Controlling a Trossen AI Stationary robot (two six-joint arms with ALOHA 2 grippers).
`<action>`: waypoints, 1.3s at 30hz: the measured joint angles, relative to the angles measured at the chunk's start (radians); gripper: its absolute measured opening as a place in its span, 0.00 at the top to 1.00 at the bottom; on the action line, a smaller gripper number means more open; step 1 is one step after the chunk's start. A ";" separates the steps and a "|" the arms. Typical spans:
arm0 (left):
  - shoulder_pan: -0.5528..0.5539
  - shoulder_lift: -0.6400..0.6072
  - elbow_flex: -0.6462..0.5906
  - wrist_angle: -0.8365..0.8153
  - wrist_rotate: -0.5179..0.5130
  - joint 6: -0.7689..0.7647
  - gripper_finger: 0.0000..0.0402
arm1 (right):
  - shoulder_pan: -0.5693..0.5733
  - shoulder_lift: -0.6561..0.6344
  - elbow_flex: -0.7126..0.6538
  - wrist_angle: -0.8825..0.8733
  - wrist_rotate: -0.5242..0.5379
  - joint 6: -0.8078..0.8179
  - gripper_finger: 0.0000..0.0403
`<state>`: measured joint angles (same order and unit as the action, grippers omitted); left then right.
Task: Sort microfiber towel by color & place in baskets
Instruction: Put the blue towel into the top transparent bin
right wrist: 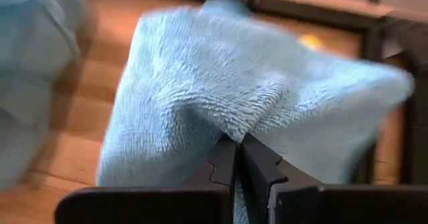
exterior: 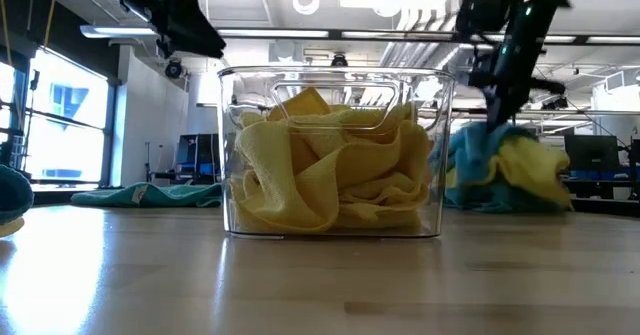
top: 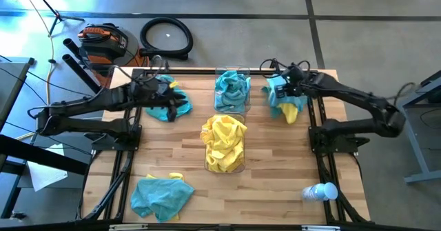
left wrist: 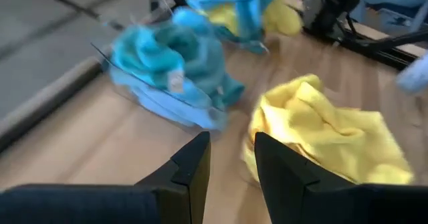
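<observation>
Right claw (right wrist: 237, 158) pinches a fold of a blue towel (right wrist: 234, 97) near the counter's far right corner; soft, light, probably droops. Left claw (left wrist: 231, 158) is spread, empty.

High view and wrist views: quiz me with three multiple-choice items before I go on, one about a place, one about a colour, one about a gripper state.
1. Where is the white bottle?
A. the table's front right corner
B. between the baskets
C. the back left corner

2. What colour are the towels in the front basket?
A. teal
B. yellow
C. mixed

3. What is the right gripper doing?
A. hanging open
B. shut on a teal towel
C. shut on the bottle

Answers: 1 A, it lies near the front right edge in the high view. 2 B, only yellow cloth fills it. 3 B, the right wrist view shows its fingers pinching teal cloth.
</observation>
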<state>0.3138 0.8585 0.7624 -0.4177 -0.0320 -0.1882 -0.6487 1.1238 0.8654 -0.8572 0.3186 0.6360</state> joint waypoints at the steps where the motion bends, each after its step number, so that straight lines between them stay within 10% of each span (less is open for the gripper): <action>1: 0.006 -0.021 0.000 -0.007 -0.008 0.024 0.74 | 0.020 -0.022 0.023 -0.034 0.029 0.024 0.98; 12: 0.054 -0.186 0.000 -0.070 -0.017 0.148 0.74 | 0.101 -0.082 0.167 -0.116 0.029 0.114 0.96; 27: 0.053 -0.203 0.000 -0.170 -0.002 0.150 0.74 | 0.224 -0.071 -0.130 0.000 -0.002 0.383 0.85; 39: 0.053 -0.203 0.000 -0.162 -0.003 0.156 0.74 | 0.253 -0.071 -0.011 -0.026 0.078 0.283 0.98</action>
<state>0.3672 0.6559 0.7628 -0.5793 -0.0349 -0.0322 -0.3962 1.0531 0.8547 -0.8832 0.3967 0.9186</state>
